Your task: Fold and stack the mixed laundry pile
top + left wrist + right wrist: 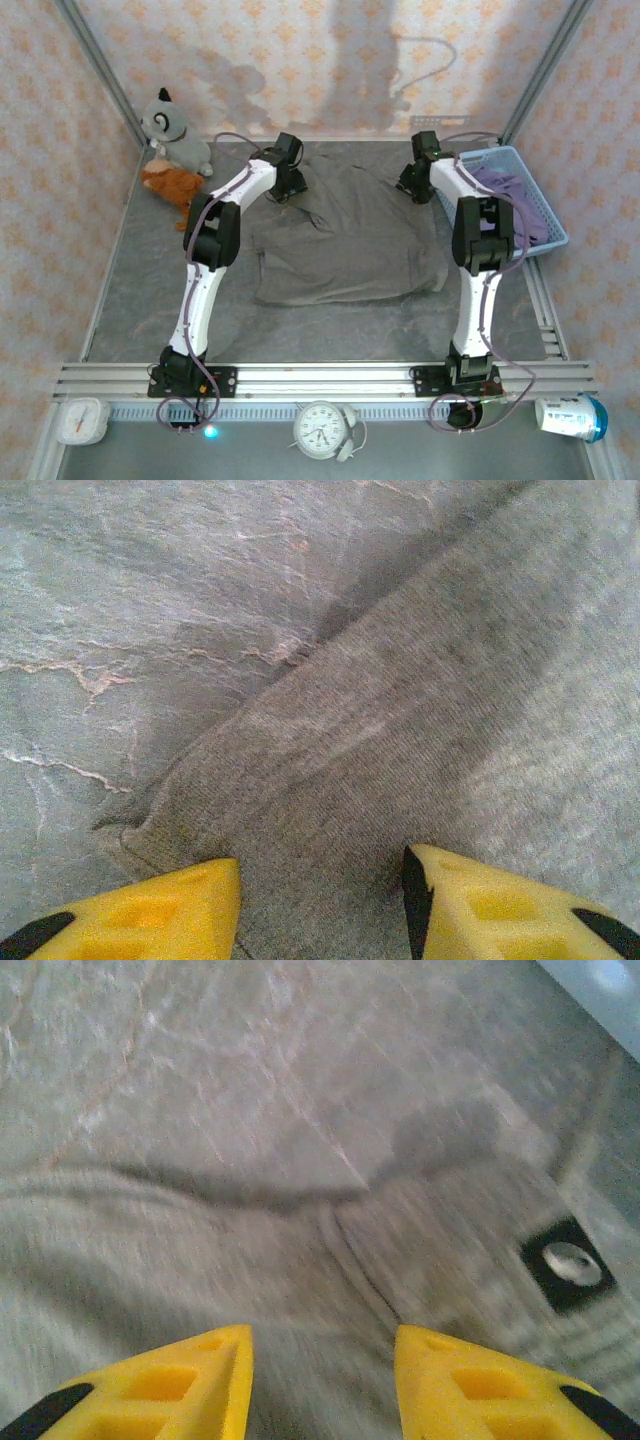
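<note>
Left gripper (322,880): yellow fingers part open, down on the far left corner of the taupe garment (400,730); the cloth between them lies flat, so no pinch is formed yet
Right gripper (322,1345): also part open, astride the far right edge of the same garment beside a seam; nothing is clamped
Taupe garment: spread almost flat in the middle of the table (140,300), with a few creases near the left gripper and its near hem towards the arm bases
Lavender garment (515,195): heaped in the light blue basket (548,203) at the far right, apart from both grippers
Plush toys (172,150): far left corner, well clear of the cloth
Handling, judged: a light, limp knit with no stiffness; it should drape and sag from any hold, and a shallow grip may take one layer only or slip off
Where to hold, judged: the two far corners, right at the hem or seam where the cloth is doubled and thicker; both need a firm pinch, or the fold comes out skewed
Lavender garment, judged: larger, so it probably needs shaking out and spreading flat before any fold
</note>
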Tool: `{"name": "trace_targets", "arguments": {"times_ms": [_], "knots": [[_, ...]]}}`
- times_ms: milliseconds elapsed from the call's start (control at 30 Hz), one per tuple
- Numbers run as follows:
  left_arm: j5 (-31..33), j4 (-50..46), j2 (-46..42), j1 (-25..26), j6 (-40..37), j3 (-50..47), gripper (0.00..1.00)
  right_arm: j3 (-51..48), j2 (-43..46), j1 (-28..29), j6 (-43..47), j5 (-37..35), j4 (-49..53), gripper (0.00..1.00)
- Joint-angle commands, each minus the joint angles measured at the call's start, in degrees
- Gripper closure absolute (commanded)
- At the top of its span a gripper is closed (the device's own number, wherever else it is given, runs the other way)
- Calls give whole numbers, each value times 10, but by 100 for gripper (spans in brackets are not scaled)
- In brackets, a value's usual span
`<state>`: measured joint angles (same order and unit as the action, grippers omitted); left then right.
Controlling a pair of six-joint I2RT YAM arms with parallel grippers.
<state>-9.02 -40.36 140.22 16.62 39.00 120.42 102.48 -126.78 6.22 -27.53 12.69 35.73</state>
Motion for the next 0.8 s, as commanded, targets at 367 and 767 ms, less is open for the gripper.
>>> {"name": "trace_targets", "arguments": {"times_ms": [367,767], "knots": [[128,-130,-131,-27,-40,-174,100,97,-91,0,-80,-94,79,65],[83,-119,-238,-34,-52,-226,42,103,-40,16,-50,-15,50,50]]}}
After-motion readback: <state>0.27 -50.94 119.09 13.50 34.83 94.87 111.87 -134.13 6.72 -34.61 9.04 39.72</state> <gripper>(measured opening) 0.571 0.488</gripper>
